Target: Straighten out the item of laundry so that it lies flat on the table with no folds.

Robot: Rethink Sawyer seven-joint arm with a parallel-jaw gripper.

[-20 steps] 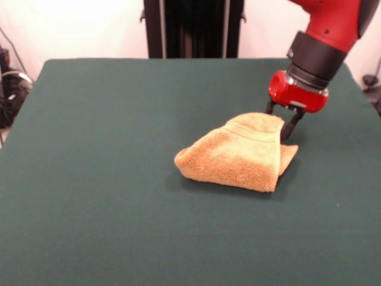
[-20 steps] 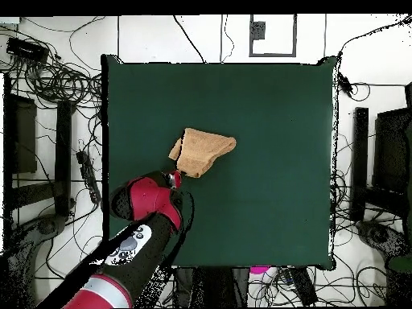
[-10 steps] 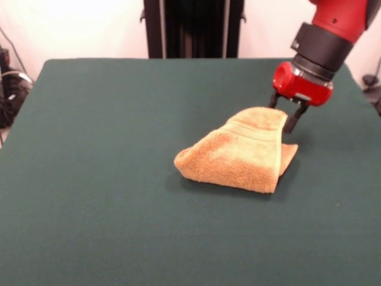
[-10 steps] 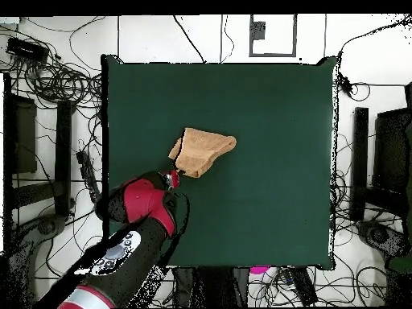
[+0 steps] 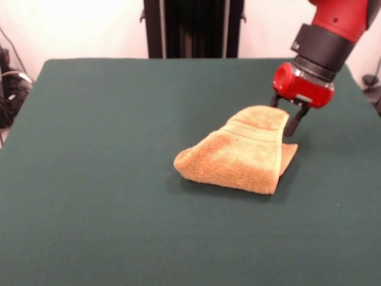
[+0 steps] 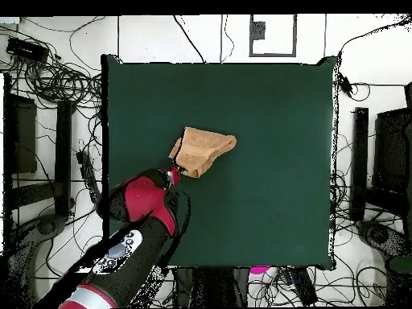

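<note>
The orange-tan towel (image 5: 238, 155) lies folded in a bunched heap right of the middle of the dark green table (image 5: 107, 131). A woven band shows near its raised far edge, and a lower layer pokes out at the right. My gripper (image 5: 284, 116) sits at the towel's far right corner, with its dark fingers on either side of the raised edge, open. In the overhead view the towel (image 6: 201, 150) lies left of the table's middle (image 6: 273, 201), and the gripper (image 6: 173, 174) is at its lower left corner. No label shows.
The robot's black pedestal (image 5: 193, 28) stands behind the far table edge. Cables and dark equipment (image 6: 48, 153) surround the table on the floor. Bare green cloth stretches on all sides of the towel.
The gripper has risen a little and shifted slightly right in the front view. The towel's raised corner has lifted with it. The rest of the towel stays put.
</note>
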